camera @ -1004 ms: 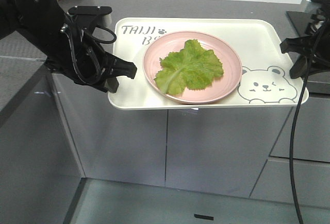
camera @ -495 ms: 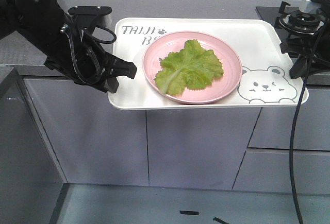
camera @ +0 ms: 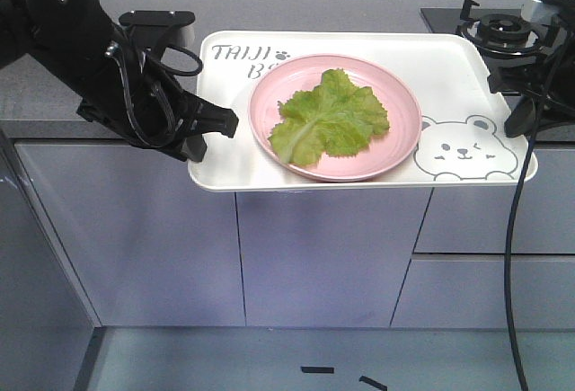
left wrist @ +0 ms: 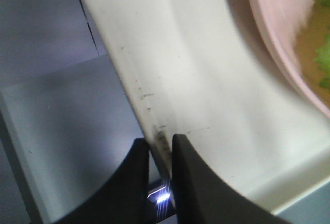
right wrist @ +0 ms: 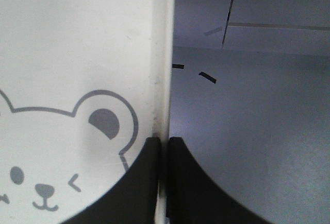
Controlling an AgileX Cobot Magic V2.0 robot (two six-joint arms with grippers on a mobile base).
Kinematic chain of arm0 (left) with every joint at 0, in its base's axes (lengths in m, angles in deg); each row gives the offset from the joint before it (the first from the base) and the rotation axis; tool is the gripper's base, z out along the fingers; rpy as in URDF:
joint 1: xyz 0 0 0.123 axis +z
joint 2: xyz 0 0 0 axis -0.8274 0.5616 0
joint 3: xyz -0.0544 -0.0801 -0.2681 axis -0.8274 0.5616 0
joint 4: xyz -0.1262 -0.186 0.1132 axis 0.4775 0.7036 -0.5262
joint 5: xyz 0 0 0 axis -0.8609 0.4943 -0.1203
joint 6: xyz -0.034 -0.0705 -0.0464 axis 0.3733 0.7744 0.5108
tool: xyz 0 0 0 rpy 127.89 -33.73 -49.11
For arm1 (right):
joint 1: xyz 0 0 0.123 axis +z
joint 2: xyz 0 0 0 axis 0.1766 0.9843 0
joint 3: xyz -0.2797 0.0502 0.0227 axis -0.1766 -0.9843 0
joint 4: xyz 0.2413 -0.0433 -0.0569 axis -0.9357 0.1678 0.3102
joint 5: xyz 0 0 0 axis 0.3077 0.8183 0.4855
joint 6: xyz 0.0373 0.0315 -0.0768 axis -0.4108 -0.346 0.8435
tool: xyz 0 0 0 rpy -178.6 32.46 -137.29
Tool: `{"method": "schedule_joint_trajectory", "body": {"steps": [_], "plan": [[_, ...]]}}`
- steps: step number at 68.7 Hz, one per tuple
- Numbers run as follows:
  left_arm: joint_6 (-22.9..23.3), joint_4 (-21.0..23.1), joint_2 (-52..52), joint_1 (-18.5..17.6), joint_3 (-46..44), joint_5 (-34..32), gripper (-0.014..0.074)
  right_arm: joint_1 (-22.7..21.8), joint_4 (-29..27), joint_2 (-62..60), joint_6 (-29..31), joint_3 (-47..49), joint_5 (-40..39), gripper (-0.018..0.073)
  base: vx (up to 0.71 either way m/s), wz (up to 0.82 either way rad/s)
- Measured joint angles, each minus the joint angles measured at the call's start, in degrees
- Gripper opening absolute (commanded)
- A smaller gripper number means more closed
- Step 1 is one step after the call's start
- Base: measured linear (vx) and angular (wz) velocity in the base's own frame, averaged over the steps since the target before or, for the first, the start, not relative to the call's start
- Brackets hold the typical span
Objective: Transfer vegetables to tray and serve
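Note:
The cream tray with the bear drawing hangs level in the air in front of a grey counter. On it sits a round pink plate holding the green lettuce vegetables. My left gripper is shut on the tray's left rim, and a slice of the pink plate shows beyond. My right gripper is shut on the tray's right rim, beside the bear's ear.
A grey counter with cabinet doors stands behind and below the tray. A gas hob sits on the counter at the far right. Grey floor with black tape marks lies below.
The counter and cabinets have slid to the left in the view, and the hob has come into sight at right. Tray, plate and both grippers keep the same hold.

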Motion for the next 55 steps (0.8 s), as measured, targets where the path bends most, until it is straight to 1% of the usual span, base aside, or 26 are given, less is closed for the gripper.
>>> {"method": "schedule_joint_trajectory", "body": {"steps": [55], "plan": [[0.00, -0.05, 0.00, -0.18, 0.00, 0.00, -0.0006, 0.00, 0.17, 0.00, 0.00, -0.06, 0.03, -0.0006, 0.05, -0.12]]}}
